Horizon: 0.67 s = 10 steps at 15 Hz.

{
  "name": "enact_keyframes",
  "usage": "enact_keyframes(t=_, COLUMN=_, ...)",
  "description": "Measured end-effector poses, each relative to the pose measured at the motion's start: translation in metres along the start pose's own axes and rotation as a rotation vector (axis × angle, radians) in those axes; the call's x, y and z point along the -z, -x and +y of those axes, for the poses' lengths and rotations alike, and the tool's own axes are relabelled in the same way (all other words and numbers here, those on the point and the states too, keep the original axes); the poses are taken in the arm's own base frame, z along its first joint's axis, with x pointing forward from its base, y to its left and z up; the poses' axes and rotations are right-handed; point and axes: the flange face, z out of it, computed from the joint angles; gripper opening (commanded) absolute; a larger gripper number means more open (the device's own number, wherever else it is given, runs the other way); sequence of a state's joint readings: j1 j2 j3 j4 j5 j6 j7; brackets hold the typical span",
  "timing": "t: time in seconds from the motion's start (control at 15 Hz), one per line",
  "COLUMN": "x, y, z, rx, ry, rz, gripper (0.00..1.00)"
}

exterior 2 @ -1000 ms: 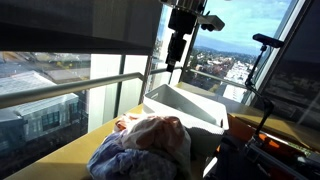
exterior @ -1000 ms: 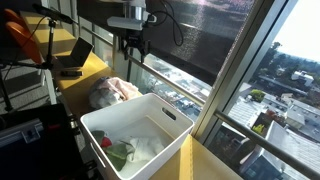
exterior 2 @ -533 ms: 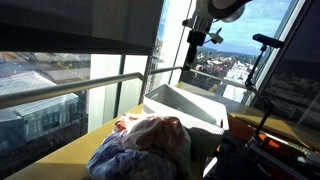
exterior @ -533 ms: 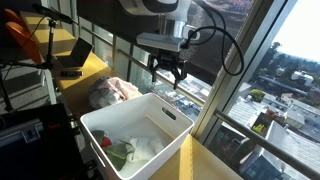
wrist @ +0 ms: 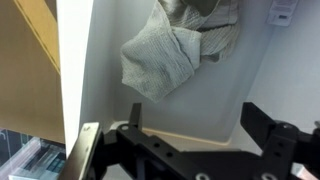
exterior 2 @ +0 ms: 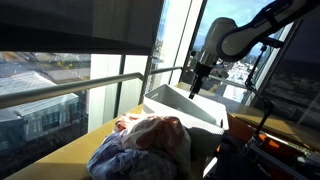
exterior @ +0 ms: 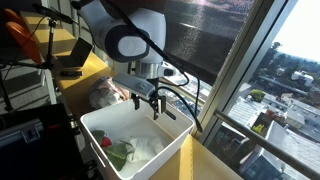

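My gripper hangs open over the far end of a white plastic bin, with nothing between its fingers. In an exterior view the gripper sits just above the bin's rim. In the wrist view the gripper looks down at a crumpled grey cloth lying on the bin floor. The bin also holds pale clothes, a green piece and a red one. A pile of clothes lies on the yellow table beside the bin.
The yellow table runs along a large window with a metal railing. A laptop sits at the table's far end near an orange object. A camera stand rises behind the bin.
The arm has swung over and come down from high above the table to just over the bin. The jaws have opened slightly wider.
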State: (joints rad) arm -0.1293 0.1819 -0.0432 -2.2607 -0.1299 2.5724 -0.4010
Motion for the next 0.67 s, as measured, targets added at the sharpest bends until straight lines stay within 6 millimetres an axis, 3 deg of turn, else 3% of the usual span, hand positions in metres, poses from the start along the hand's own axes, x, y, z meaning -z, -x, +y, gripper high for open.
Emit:
enact_keyframes(t=0.33, x=-0.049, y=0.06, z=0.008, rx=-0.058, ry=0.001, rz=0.021, gripper=1.0)
enact_keyframes(t=0.67, x=-0.088, y=0.079, z=0.006, rx=-0.092, ry=-0.039, rz=-0.029, gripper=1.0)
